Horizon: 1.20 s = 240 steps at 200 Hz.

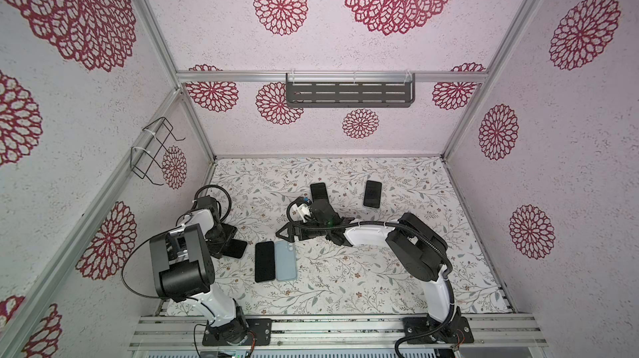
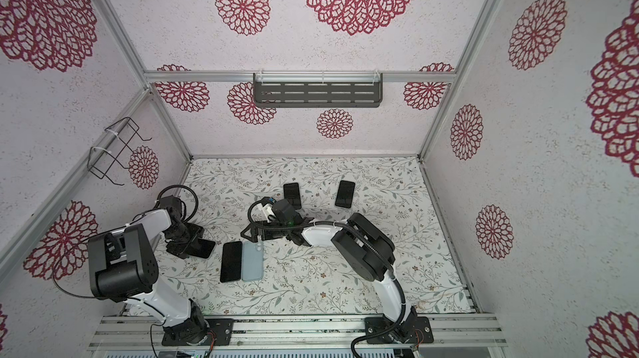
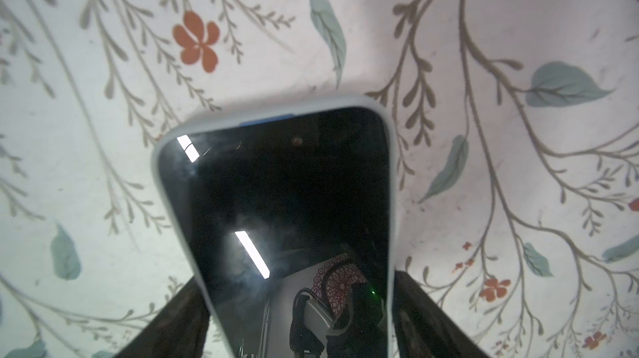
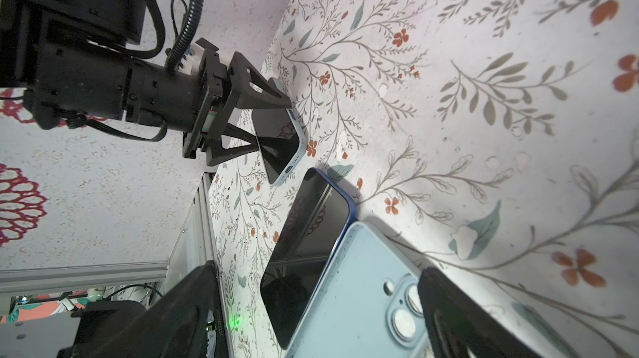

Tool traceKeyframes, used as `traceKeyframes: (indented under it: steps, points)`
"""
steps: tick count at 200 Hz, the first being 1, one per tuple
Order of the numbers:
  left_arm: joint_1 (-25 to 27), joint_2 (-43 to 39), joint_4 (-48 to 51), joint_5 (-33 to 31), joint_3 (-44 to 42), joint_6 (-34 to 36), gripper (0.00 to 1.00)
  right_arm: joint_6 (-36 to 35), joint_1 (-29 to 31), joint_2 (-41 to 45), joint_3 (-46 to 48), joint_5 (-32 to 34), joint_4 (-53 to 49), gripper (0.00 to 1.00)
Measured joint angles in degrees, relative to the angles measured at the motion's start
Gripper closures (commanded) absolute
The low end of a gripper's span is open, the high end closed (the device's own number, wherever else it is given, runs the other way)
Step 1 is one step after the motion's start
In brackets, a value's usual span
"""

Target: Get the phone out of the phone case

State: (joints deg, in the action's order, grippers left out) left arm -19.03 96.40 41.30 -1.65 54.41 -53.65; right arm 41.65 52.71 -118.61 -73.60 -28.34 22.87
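Note:
A phone point(image 3: 287, 200) with a dark screen lies face up in a pale phone case point(image 3: 391, 166) on the floral cloth at the left, seen in both top views point(image 1: 238, 249) point(image 2: 204, 249). My left gripper point(image 3: 299, 276) straddles its near end. Both fingers point(image 3: 425, 314) press the case's long edges, as the right wrist view also shows point(image 4: 273, 123). My right gripper point(image 4: 321, 318) reaches across the middle point(image 1: 288, 235) and stands open. It is over the far ends of a blue-edged black phone point(image 4: 304, 245) and a light blue back with camera rings point(image 4: 363, 287).
That black phone point(image 1: 264, 261) and the light blue piece point(image 1: 286, 260) lie side by side mid-table. Two more dark phones point(image 1: 318, 191) point(image 1: 372, 193) lie farther back. A slotted shelf point(image 1: 349, 93) hangs on the back wall and a wire rack point(image 1: 155, 152) on the left wall.

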Motion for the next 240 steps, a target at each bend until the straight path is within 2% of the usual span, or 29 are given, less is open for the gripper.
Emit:
traceKeyframes:
  steps: [25, 86, 149, 154, 174, 189, 240]
  points:
    - [0.0, -0.4, -0.9, 0.1, -0.7, 0.0, 0.38, 0.5, 0.1, 0.0, -0.6, -0.1, 0.0, 0.04]
    - [-0.2, -3.6, -4.4, 1.7, -3.9, 1.2, 0.43, 0.6, 1.6, -0.1, -3.0, -0.3, -0.1, 0.04]
    - [-0.8, -5.1, -7.1, 10.7, -6.1, 3.1, 0.45, 1.5, 4.3, -4.0, -8.4, -0.5, -0.5, 0.04]
    - [-0.9, -5.1, -7.1, 11.1, -6.2, 3.1, 0.44, 1.5, 4.4, -4.5, -8.9, -0.6, -0.5, 0.04]
    - [-1.5, -5.2, -7.3, 12.4, -6.1, 3.5, 0.25, 1.6, 4.8, -6.2, -10.3, -0.7, -0.8, 0.04]
    - [-1.6, -5.3, -7.3, 12.8, -5.7, 4.1, 0.17, 1.7, 4.9, -6.7, -10.4, -0.7, -1.2, 0.04]
    - [-1.0, -3.7, -5.1, 11.2, -3.1, 3.3, 0.01, 1.9, 4.9, -6.8, -10.4, -0.7, -1.8, 0.04]
